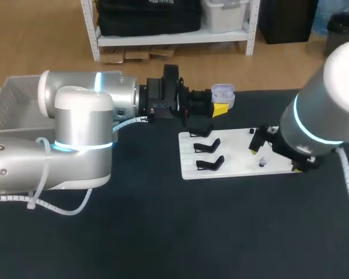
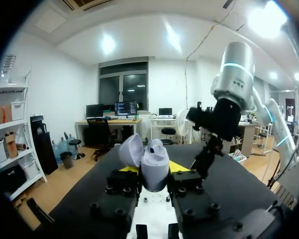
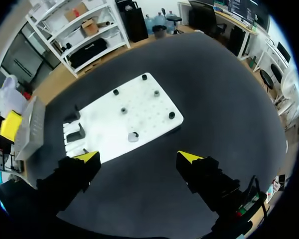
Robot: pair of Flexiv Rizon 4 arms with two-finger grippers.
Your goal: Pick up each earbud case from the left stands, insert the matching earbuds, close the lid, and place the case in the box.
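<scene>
The left gripper (image 2: 154, 175) is closed on the earbud case (image 1: 223, 92) and holds it up off the table (image 1: 163, 244), just past the far edge of the white board (image 1: 238, 167). In the left wrist view the case sits upright between the two black fingers. It covers most of their yellow tips, so only slivers show on either side. Its lid (image 2: 131, 149) is swung open to one side, and a rounded shape shows at the mouth of the case, though I cannot tell whether it is an earbud. The right gripper (image 3: 138, 158) hangs above the board with its fingers spread wide and nothing between them. From the head view its fingers stick out from under the right arm. Below it, on the board, lies a small pale piece that looks like an earbud (image 3: 133, 136), too small to make out clearly, among several black pegs (image 3: 172, 115). Three black stands (image 1: 208, 154) sit along the board's left end, and the nearest to the left gripper is partly covered by it. A white mesh box (image 1: 11, 96) stands at the table's far left, well apart from the board. The left arm cuts off much of it, so only part of its inside can be seen.
</scene>
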